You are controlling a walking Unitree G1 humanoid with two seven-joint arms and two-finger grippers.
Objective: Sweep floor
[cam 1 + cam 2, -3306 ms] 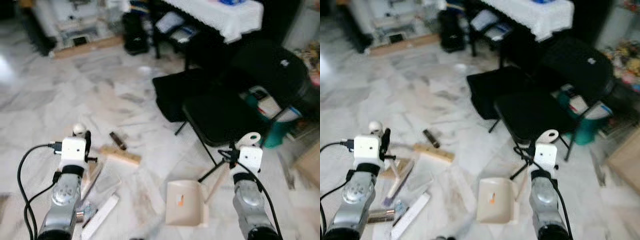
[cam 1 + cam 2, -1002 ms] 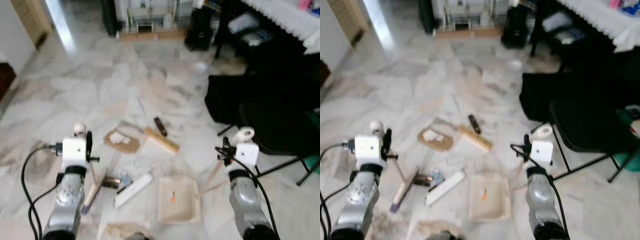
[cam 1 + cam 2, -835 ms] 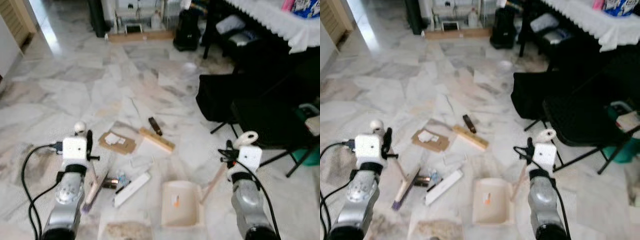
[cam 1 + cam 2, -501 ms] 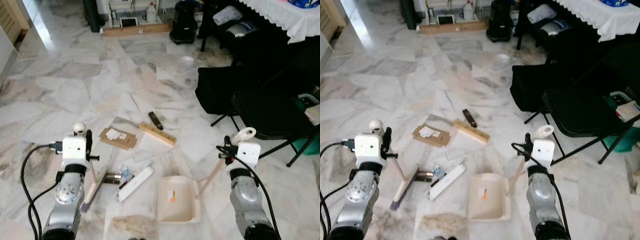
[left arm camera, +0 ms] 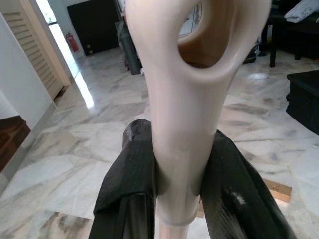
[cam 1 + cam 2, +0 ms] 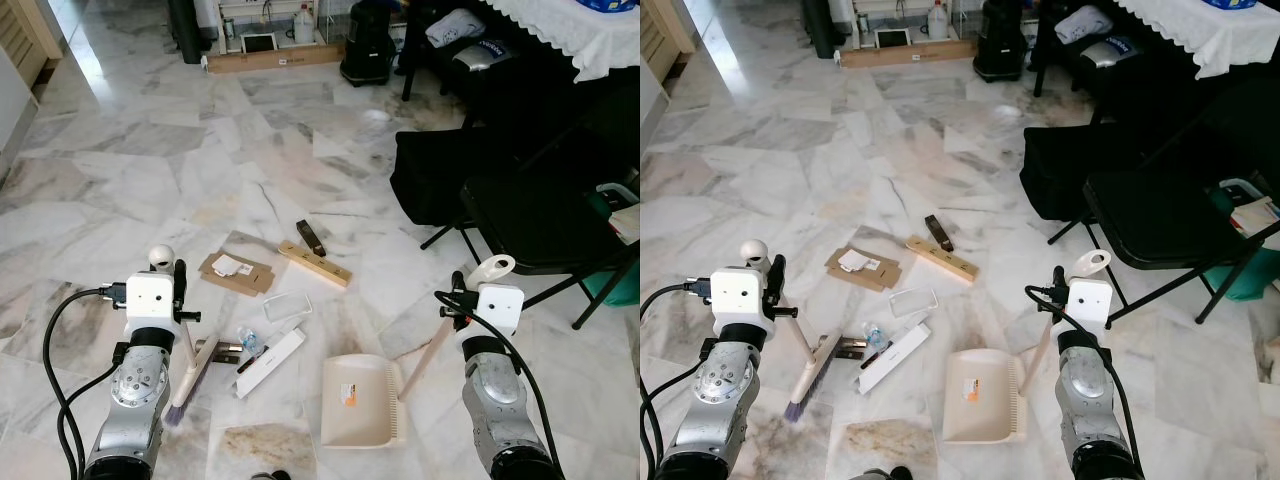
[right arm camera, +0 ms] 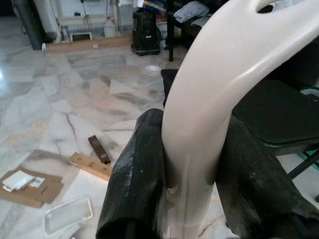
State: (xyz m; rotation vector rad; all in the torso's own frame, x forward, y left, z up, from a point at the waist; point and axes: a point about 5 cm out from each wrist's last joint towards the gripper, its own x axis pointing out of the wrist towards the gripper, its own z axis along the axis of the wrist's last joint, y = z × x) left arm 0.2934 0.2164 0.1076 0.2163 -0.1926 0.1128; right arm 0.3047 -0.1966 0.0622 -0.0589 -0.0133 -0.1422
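Observation:
My left gripper (image 5: 174,164) is shut on the cream handle of a hand broom (image 6: 190,378). The broom's bristled head rests on the marble floor by my left side. My right gripper (image 7: 192,159) is shut on the cream handle of a dustpan (image 6: 362,400), which lies flat on the floor between my arms. Litter lies ahead of both: a cardboard piece (image 6: 236,272), a wooden block (image 6: 315,264), a small dark bar (image 6: 311,238), a clear plastic lid (image 6: 287,306), a long white box (image 6: 270,363) and a crumpled wrapper (image 6: 247,343).
A black folding chair (image 6: 540,225) and a black bag (image 6: 440,175) stand at the right, with a teal bin (image 6: 615,280) behind the chair. A cloth-covered table (image 6: 590,40) is at the far right. A brownish stain (image 6: 265,445) marks the floor near my feet.
The camera has swung left from the chair and steadied, so the litter now lies ahead. Both grippers keep their hold, and the dustpan sits about as far from me as before.

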